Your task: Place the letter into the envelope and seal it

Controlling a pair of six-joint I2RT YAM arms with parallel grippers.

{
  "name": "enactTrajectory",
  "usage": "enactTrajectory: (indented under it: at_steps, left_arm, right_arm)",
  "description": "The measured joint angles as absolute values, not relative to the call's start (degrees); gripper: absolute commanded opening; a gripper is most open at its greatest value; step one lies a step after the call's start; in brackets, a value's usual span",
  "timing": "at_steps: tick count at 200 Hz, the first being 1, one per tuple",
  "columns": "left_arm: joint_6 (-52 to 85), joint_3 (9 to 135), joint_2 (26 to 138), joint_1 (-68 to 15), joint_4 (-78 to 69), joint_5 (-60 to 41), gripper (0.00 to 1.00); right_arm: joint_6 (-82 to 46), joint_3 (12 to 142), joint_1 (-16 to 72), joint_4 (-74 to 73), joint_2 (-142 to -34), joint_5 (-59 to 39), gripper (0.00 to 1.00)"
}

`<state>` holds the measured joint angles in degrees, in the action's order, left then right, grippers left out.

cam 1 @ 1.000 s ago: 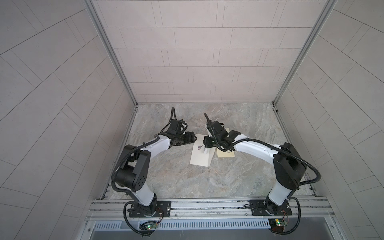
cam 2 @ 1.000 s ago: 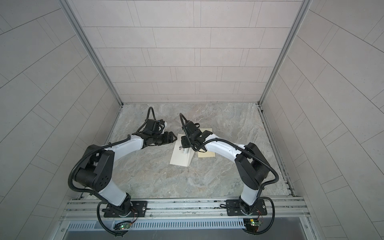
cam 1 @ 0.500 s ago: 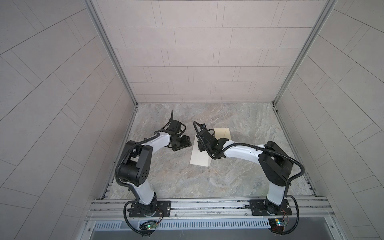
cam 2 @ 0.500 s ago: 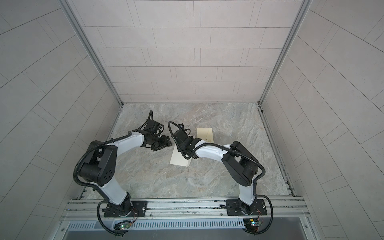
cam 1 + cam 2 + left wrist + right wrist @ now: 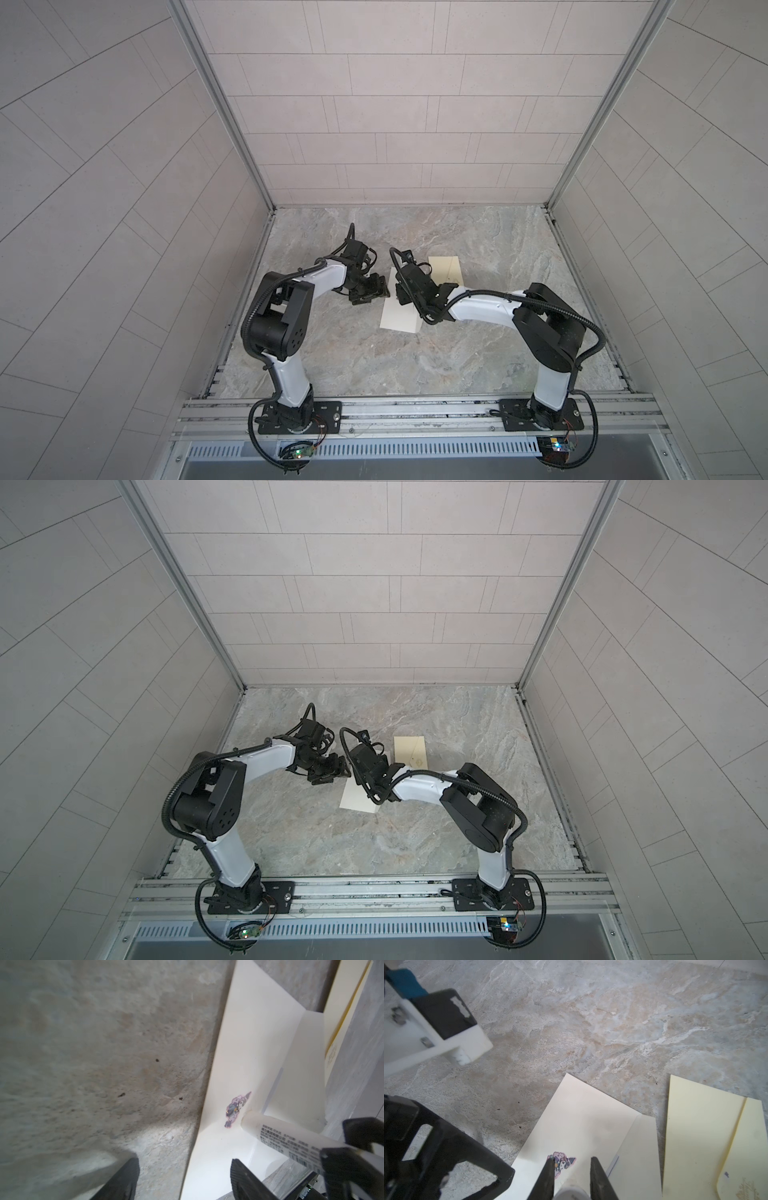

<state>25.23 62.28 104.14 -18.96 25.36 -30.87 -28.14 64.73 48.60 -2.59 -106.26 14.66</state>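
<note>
The white envelope point(image 5: 399, 320) point(image 5: 359, 798) lies open on the stone floor, with a purple sticker point(image 5: 236, 1108) point(image 5: 562, 1162) beside its fold. The cream letter point(image 5: 444, 270) point(image 5: 410, 750) point(image 5: 699, 1136) lies flat just right of it, outside the envelope. My right gripper point(image 5: 405, 291) point(image 5: 572, 1176) is shut on a white glue stick point(image 5: 280, 1132), whose tip touches the envelope right next to the sticker. My left gripper point(image 5: 374, 291) point(image 5: 185, 1178) stands open and empty, low over the envelope's left edge.
Tiled walls close in the stone floor point(image 5: 415, 365) on three sides, with a metal rail along the front. Both arms meet over the middle of the floor, their grippers close together.
My right gripper has moved left, off the letter and over the envelope, uncovering the letter. The left gripper has shifted a little nearer the front and stays open.
</note>
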Motion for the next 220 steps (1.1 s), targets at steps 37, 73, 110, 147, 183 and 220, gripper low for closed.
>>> enactTrajectory:
  at_steps: [37, 73, 110, 147, 183, 220]
  left_arm:
    - [22.6, 66.9, 108.0, -21.1, 27.6, -33.8, 0.77]
    - [20.1, 69.8, 110.4, -22.7, 29.4, -35.9, 0.71]
    - [18.8, 69.8, 111.3, -22.9, 29.9, -36.2, 0.34]
    - [18.3, 69.3, 111.5, -22.9, 30.3, -35.0, 0.08]
    - [18.8, 69.3, 111.6, -23.0, 29.6, -34.6, 0.00]
    - [19.5, 69.2, 111.6, -23.1, 28.4, -34.0, 0.00]
  right_arm:
    - [-27.0, 65.0, 48.3, -1.1, -105.8, 13.1, 0.00]
    - [-27.3, 63.6, 46.5, -0.9, -104.4, 9.8, 0.00]
    - [-28.1, 62.4, 44.8, -1.3, -103.5, 7.2, 0.00]
    - [-27.9, 62.3, 44.1, -0.9, -103.4, 6.6, 0.00]
    - [-26.9, 61.8, 44.3, 0.8, -102.2, 6.4, 0.00]
    - [-24.8, 61.3, 45.4, 3.6, -100.7, 6.5, 0.00]
